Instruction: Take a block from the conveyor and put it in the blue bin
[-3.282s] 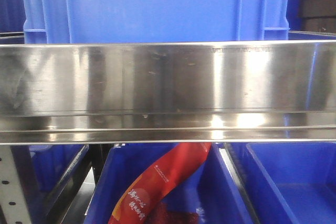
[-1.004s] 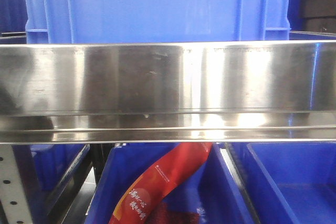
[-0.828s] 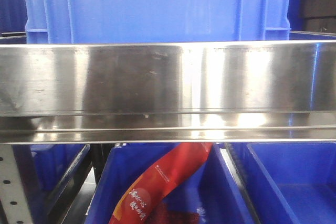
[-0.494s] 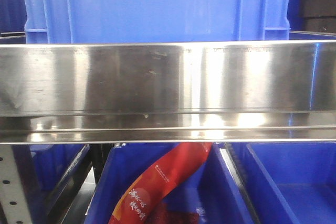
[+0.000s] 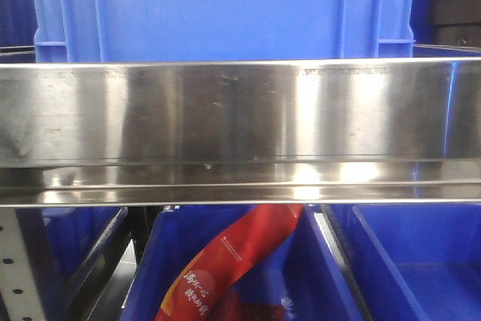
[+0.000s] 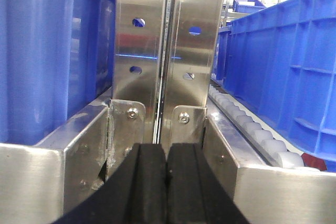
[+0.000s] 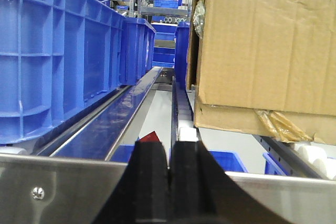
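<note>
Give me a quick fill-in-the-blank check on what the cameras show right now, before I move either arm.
1. The left gripper has its black fingers pressed ____.
2. Beside the right gripper, the big box on the rollers is made of ____.
3. In the front view, the packet lying in the lower blue bin is coloured ____.
4. The steel rail spans the front view ____.

Missing words: together; cardboard; red; horizontally

left tool (image 6: pixel 167 182), right tool (image 7: pixel 169 187), matte black fingers
</note>
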`<act>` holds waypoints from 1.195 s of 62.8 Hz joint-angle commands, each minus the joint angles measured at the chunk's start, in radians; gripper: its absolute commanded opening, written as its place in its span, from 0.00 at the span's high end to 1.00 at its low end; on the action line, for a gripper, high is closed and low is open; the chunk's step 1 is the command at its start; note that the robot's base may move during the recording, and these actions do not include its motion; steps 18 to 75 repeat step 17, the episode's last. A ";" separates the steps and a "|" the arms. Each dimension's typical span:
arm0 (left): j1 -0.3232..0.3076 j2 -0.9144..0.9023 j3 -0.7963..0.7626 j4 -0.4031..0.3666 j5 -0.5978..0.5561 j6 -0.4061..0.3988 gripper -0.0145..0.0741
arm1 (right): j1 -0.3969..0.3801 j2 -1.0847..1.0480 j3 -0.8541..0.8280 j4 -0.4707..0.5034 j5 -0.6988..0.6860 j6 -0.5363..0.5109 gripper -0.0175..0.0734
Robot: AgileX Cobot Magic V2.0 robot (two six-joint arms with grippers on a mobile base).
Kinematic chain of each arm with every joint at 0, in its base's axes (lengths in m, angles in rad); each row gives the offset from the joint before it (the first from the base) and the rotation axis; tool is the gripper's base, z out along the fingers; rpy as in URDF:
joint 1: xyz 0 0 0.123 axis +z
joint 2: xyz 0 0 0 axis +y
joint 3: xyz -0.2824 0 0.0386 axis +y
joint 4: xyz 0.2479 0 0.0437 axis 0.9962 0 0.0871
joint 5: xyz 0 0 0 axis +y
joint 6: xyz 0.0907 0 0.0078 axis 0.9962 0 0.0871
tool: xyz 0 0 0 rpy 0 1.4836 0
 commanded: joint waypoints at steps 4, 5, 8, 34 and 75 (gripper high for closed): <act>0.000 -0.004 -0.001 0.004 -0.017 -0.007 0.96 | -0.003 -0.003 0.000 -0.006 -0.023 -0.005 0.99; 0.000 -0.004 -0.001 0.004 -0.017 -0.007 0.96 | -0.003 -0.003 0.000 -0.006 -0.023 -0.005 0.99; 0.000 -0.004 -0.001 0.004 -0.017 -0.007 0.96 | -0.003 -0.003 0.000 -0.006 -0.023 -0.005 0.99; 0.000 -0.004 -0.001 0.004 -0.017 -0.007 0.96 | -0.003 -0.003 0.000 -0.006 -0.023 -0.005 0.99; 0.000 -0.004 -0.001 0.004 -0.017 -0.007 0.96 | -0.003 -0.003 0.000 -0.006 -0.023 -0.005 0.99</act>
